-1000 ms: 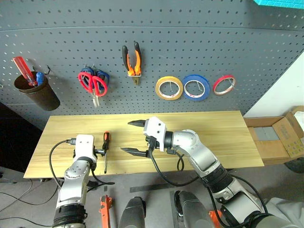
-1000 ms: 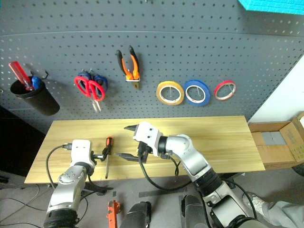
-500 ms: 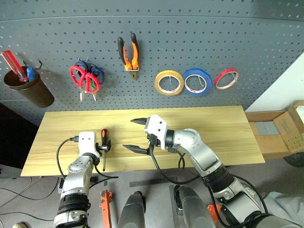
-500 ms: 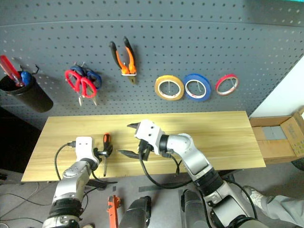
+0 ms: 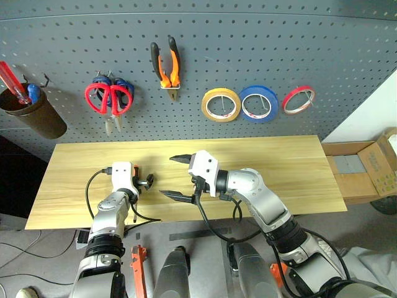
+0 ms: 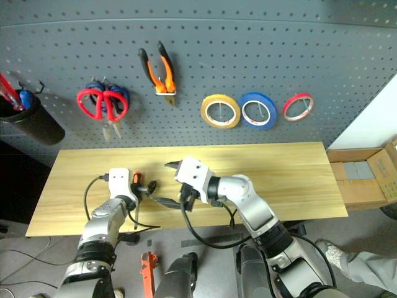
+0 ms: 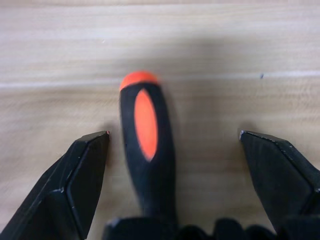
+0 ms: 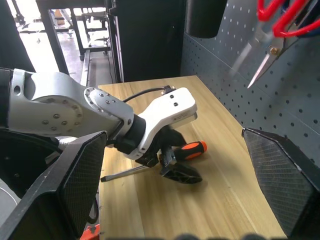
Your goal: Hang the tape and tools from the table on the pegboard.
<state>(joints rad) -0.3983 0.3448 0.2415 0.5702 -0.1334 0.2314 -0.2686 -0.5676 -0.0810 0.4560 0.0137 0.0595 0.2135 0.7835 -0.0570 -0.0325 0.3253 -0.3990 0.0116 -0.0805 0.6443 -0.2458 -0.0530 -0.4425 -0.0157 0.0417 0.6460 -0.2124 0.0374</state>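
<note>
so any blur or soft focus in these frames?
Left wrist view: screwdriver handle soft, too close to focus; table grain blurred too. Right wrist view: scissors on the pegboard blurred. Eye views sharp.

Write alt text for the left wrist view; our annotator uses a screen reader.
A screwdriver's black-and-orange handle lies on the light wood table, between the two open black fingers of the left pincer. Neither finger touches the handle.
</note>
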